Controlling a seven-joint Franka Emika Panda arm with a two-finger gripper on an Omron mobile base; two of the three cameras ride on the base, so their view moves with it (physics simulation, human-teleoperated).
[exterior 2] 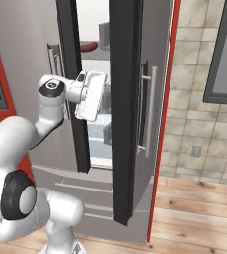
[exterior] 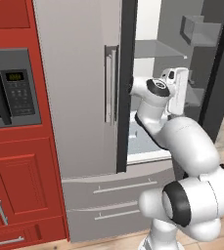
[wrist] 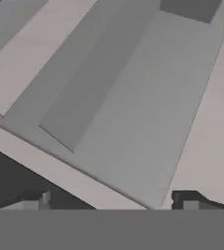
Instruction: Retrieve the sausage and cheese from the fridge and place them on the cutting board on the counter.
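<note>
Claw (wrist: 108, 205) spread wide and empty inside the fridge (exterior: 79, 97); that sausage (exterior 2: 88, 46) looks light, firm, slick — best pinched mid-length

The arm (exterior: 182, 141) rises bent at the elbow, its hand level and forward; the gripper (wrist: 111, 202) stands spread wide

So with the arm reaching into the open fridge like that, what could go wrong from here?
The hand is squeezed between the dark door edges of the fridge, so a swing could knock a door. The sausage lies on a shelf above the hand, so the arm must rise without catching the shelves. The gripper is open and empty, facing the inner side of the right fridge door, so it could close on nothing.
</note>
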